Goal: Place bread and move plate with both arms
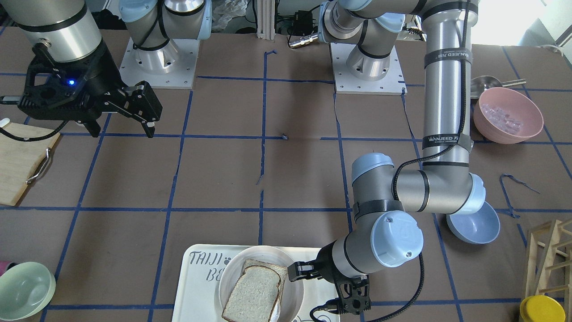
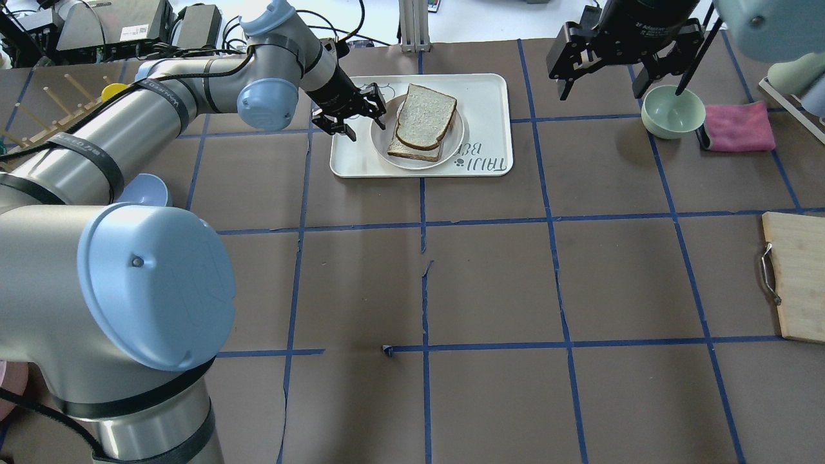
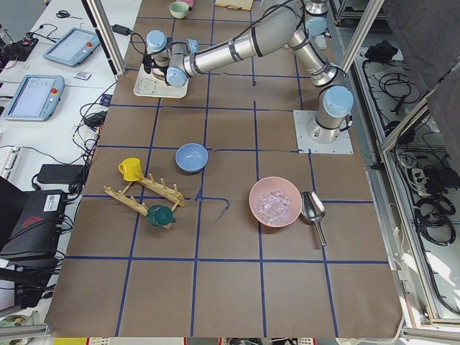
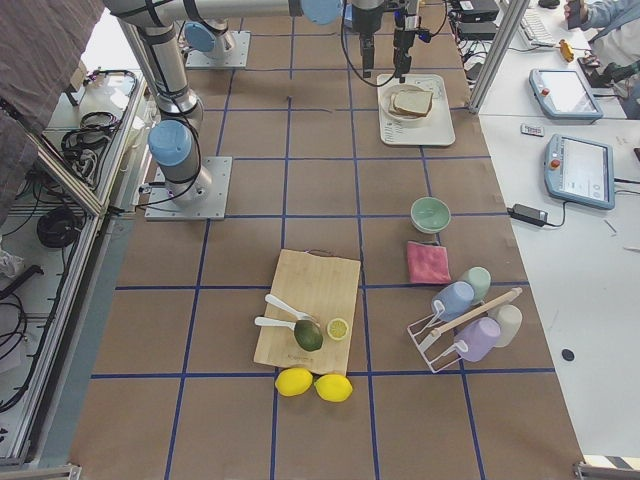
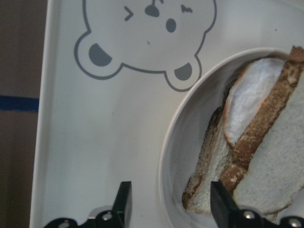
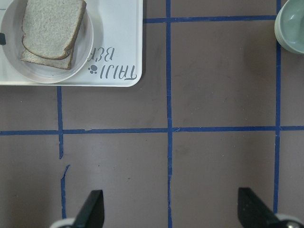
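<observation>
The bread [image 2: 425, 119], a pale slice with a dark brown crust, lies on top of a tanner slice [image 2: 405, 149] on the round off-white plate [image 2: 451, 151]. The plate sits on the white tray [image 2: 490, 96]. My left gripper [image 2: 366, 125] is open at the plate's left edge. In the left wrist view its gripper [image 5: 171, 206] straddles the plate's rim [image 5: 166, 156], one finger outside and one inside next to the bread [image 5: 280, 156]. My right gripper [image 2: 622, 87] is open and empty, high above the table to the right of the tray.
A green bowl [image 2: 672, 111] and a pink cloth [image 2: 738, 125] lie under and right of the right gripper. A wooden cutting board [image 2: 796, 277] is at the right edge. A blue bowl [image 1: 473, 223], a pink bowl [image 1: 507, 114] and a wooden rack [image 1: 549, 255] stand near the left arm.
</observation>
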